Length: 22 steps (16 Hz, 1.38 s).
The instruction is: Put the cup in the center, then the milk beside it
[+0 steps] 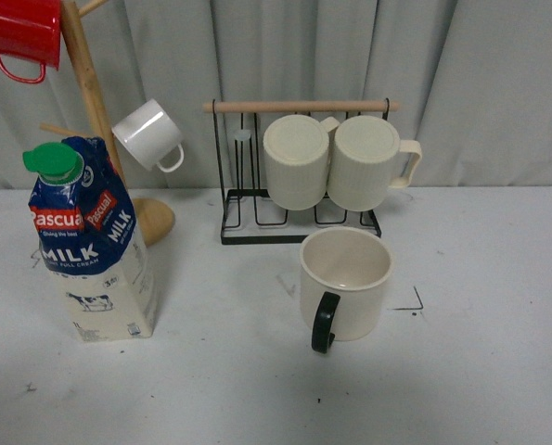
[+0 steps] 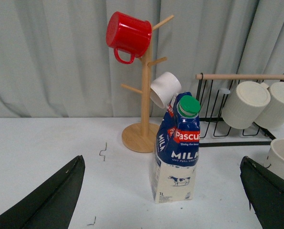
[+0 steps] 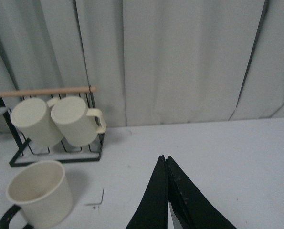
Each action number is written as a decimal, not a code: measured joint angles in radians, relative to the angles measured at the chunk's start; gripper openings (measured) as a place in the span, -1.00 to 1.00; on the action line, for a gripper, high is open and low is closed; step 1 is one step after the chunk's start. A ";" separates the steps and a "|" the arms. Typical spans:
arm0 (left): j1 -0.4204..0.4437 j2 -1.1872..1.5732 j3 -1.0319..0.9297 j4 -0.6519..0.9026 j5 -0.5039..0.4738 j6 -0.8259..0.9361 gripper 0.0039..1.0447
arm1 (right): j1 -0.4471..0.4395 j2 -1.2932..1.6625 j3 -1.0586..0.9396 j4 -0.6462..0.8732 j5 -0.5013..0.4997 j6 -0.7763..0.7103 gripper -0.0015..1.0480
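The cup (image 1: 345,283), a wide cream mug with a black handle turned toward me, stands upright on the white table in front of the black rack. It also shows in the right wrist view (image 3: 38,193). The milk (image 1: 88,243), a blue and cream carton with a green cap, stands upright at the left. In the left wrist view the milk (image 2: 176,150) stands ahead, between the wide-open fingers. My left gripper (image 2: 163,193) is open and empty. My right gripper (image 3: 164,160) is shut and empty, to the right of the cup. Neither arm shows in the front view.
A black wire rack (image 1: 299,171) with a wooden bar holds two ribbed cream mugs (image 1: 336,159) behind the cup. A wooden mug tree (image 1: 95,102) behind the milk carries a red mug (image 1: 18,35) and a small white mug (image 1: 148,134). A grey curtain hangs behind.
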State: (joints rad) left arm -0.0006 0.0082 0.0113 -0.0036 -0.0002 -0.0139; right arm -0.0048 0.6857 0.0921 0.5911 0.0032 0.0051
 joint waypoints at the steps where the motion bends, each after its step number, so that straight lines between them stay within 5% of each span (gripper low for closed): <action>1: 0.000 0.000 0.000 0.000 0.000 0.000 0.88 | 0.000 -0.024 -0.018 -0.023 0.000 0.000 -0.96; 22: 0.000 0.000 0.000 0.000 0.000 0.000 0.88 | 0.000 -0.514 -0.081 -0.417 0.000 0.000 -0.96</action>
State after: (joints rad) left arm -0.0006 0.0082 0.0113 -0.0036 -0.0002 -0.0139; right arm -0.0048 0.1715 0.0113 0.1741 0.0029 0.0048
